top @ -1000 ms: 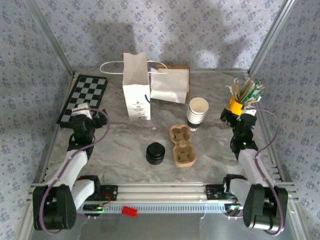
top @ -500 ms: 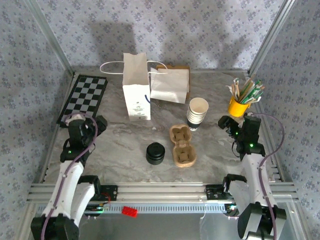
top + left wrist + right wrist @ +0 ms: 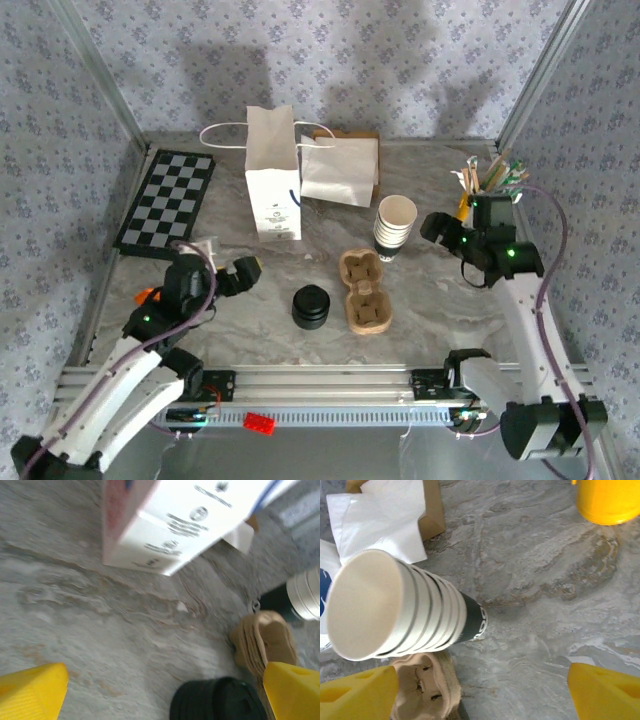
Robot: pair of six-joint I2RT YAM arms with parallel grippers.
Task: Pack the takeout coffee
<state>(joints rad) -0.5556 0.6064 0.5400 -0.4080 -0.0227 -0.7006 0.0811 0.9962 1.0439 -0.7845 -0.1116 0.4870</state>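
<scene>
The things for the takeout coffee are in view. A stack of lidless cream cups point(image 3: 394, 228) with a dark base stands right of centre, and it lies at upper left in the right wrist view point(image 3: 395, 610). My right gripper point(image 3: 440, 232) hangs just right of the stack, open and empty point(image 3: 482, 692). A squat stack of black lids point(image 3: 311, 306) sits at front centre. My left gripper point(image 3: 232, 272) is to its left, open with nothing between its fingers point(image 3: 165, 692); the lids point(image 3: 217, 700) sit near its right finger.
A brown pulp cup carrier point(image 3: 364, 290) lies between lids and cups. A white paper bag point(image 3: 272, 190) stands at the back, with napkins on a brown box point(image 3: 340, 170) beside it. A yellow holder of stirrers point(image 3: 607, 500) is at far right and a checkerboard point(image 3: 168, 200) at far left.
Both arms swung in from the table's sides. The left gripper came forward and right toward the lids. The right gripper moved left toward the cup stack.
</scene>
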